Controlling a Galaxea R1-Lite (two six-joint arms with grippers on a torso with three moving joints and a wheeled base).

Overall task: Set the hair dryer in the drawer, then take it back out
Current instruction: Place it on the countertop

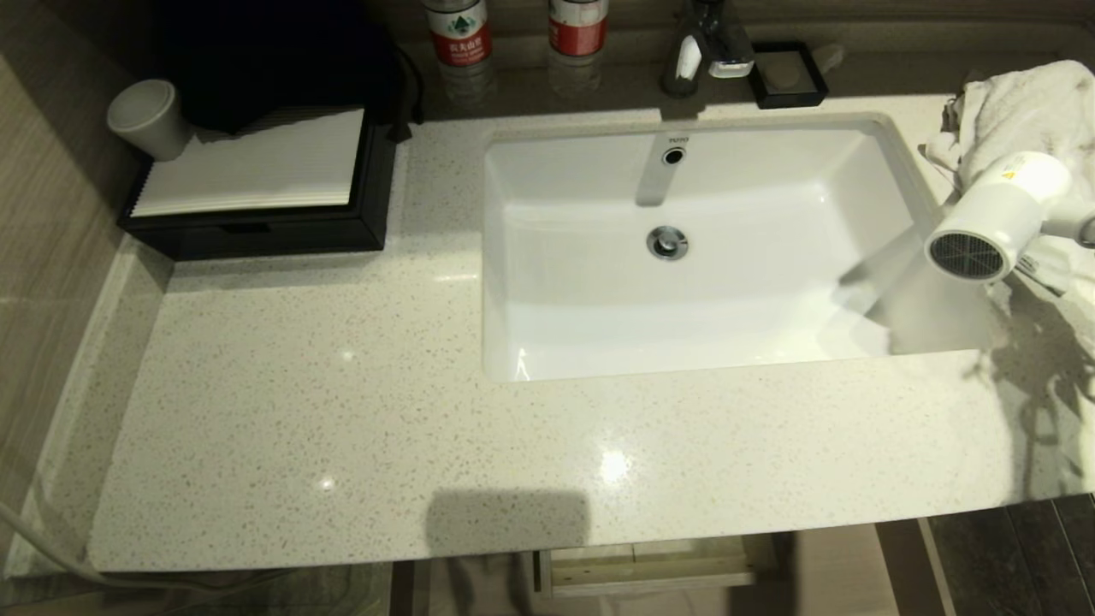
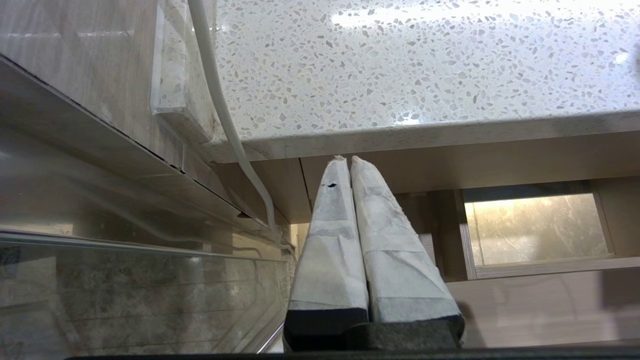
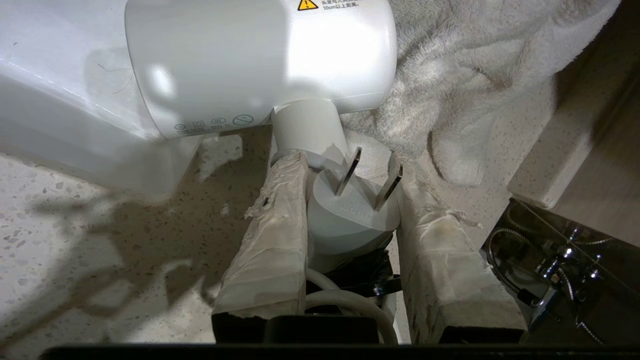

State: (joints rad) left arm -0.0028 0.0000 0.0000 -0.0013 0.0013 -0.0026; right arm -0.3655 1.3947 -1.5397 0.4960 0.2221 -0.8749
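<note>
Drawer [image 1: 650,569]: nearest the camera, bottom centre of the head view, pulled well out past the bench edge; light wood shows and its inside is open to view.
Bench [image 1: 342,411]: speckled pale stone filling the middle of the frame, with the sink [image 1: 599,334] sunk in at centre right and dry.
Hair dryer [image 1: 997,218]: at the right edge of the head view, lifted above the sink's right rim; its barrel runs from upper right down to lower left, grille toward the basin.
Right tool [image 3: 345,185]: closed on the hair dryer's handle, with the cord's plug [image 3: 352,212] caught between its wrapped fingers [image 3: 272,235].
Key relation: drawer lies well down and left of the held dryer, so I judge the carry must cross the bench front and then drop.
Towel [image 1: 1026,107]: heaped at upper right, just behind the dryer.
Left tool [image 2: 349,159]: parked low beside the cabinet, fingers pressed together, empty.
Black box [image 1: 257,184]: upper left, far from the work.
</note>
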